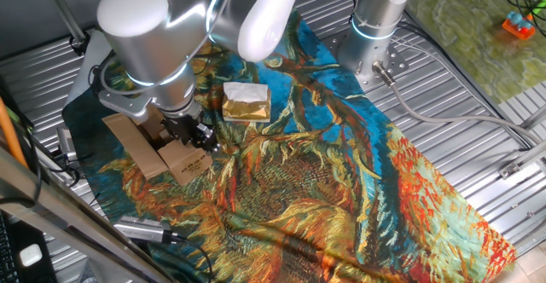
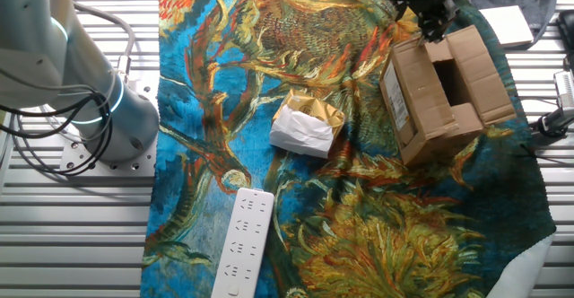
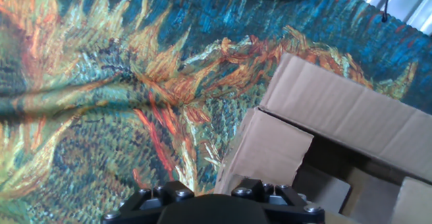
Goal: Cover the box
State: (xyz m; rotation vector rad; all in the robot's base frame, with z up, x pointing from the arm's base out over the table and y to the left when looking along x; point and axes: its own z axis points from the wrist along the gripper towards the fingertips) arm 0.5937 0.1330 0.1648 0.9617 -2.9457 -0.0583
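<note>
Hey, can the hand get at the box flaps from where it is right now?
Probably yes. The hand hangs right at the box, by one end of its open top, and nothing lies between them; the packet sits apart.

Box at left of one fixed view half hidden behind the arm, gripper fingertips too dark to tell apart at top of the other fixed view, box cut off at the hand view's lower right edge
</note>
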